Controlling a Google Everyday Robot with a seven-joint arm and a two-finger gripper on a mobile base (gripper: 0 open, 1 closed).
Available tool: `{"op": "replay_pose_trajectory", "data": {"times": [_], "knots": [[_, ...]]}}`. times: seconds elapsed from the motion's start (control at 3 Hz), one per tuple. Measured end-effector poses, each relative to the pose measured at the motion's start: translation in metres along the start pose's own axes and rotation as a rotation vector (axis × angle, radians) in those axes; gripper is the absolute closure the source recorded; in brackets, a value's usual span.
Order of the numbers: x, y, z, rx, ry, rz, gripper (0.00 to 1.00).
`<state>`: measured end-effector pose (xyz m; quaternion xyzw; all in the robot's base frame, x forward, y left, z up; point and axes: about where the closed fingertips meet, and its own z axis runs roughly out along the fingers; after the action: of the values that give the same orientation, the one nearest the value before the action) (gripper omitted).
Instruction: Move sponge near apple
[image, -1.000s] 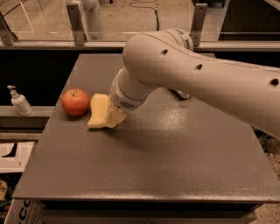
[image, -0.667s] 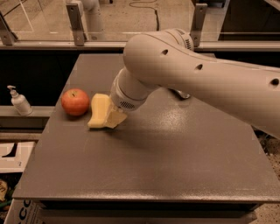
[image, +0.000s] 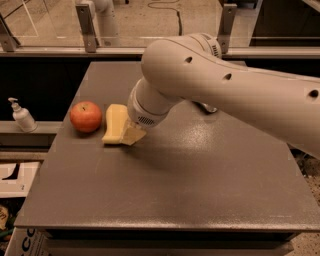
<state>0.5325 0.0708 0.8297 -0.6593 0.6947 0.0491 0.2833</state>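
With the sponge (image: 115, 123) placed just beside the apple (image: 86, 116), the gripper (image: 132, 134) at its edge, hold indiscernible, is best lifted straight up

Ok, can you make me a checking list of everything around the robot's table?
Surface: dark grey table, flat.
Job's things: sponge lies close beside the apple.
Clutter: something small peeks from behind the arm; cannot tell what.
Hand: hand at the sponge's right edge, mostly hidden under the wrist.
Cables: one cable on the floor beyond the table.
Surroundings: pump bottle on the left ledge; railing posts behind.
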Motion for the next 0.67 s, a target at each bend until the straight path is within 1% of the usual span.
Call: {"op": "replay_pose_trajectory", "data": {"times": [0.33, 0.67], "knots": [[0.0078, 0.0102, 0.0039, -0.016, -0.016, 0.029, 0.0], [0.0074, 0.0109, 0.0018, -0.019, -0.019, 0.035, 0.0]]}}
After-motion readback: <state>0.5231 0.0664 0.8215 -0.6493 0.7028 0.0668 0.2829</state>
